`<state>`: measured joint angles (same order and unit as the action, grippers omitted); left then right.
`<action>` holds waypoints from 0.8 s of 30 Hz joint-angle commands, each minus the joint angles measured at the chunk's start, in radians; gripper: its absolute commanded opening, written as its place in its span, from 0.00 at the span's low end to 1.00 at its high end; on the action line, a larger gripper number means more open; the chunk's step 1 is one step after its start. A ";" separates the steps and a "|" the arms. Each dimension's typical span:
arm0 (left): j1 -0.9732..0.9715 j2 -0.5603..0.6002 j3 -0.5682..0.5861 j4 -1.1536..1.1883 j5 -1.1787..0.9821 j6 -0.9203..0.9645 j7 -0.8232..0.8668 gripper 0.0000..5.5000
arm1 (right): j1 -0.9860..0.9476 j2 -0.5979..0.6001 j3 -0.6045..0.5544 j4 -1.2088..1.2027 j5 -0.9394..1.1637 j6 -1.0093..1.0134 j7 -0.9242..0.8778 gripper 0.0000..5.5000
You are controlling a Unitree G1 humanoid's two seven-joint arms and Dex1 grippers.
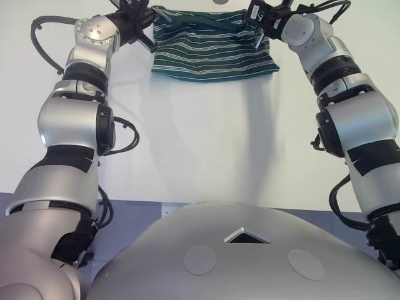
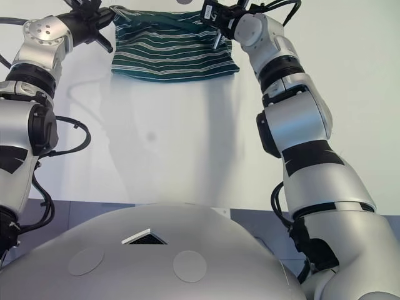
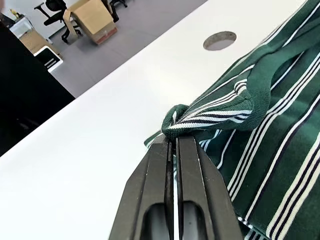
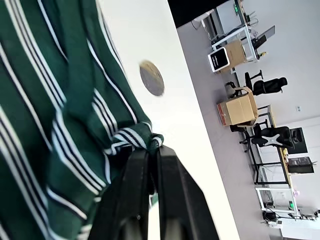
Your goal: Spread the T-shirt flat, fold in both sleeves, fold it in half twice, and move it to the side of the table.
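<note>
The green T-shirt [image 1: 209, 53] with white stripes lies folded into a rectangle at the far middle of the white table [image 1: 206, 144]. My left gripper [image 1: 149, 15] is at its far left corner, shut on a bunched bit of the cloth [image 3: 210, 117]. At the far right corner my right gripper [image 1: 257, 26] is likewise shut on a pinch of the fabric [image 4: 132, 140]. Both far corners are lifted a little; the near edge rests on the table.
A round cable hole [image 3: 219, 40] sits in the table just beyond the shirt. Past the table's far edge are a grey floor, cardboard boxes [image 4: 239, 107] and office chairs. The near half of the table is bare white surface.
</note>
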<state>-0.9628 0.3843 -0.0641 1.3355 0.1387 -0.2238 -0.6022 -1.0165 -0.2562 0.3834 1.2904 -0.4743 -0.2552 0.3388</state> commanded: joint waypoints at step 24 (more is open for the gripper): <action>-0.023 0.004 0.397 -0.197 -0.323 0.168 0.191 0.85 | 0.291 -0.235 -0.160 -0.269 0.110 -0.237 0.163 0.98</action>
<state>-1.0452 0.4012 0.3637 1.1862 -0.2138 -0.0324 -0.3973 -0.7815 -0.4221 0.1413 1.0678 -0.2735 -0.4511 0.4810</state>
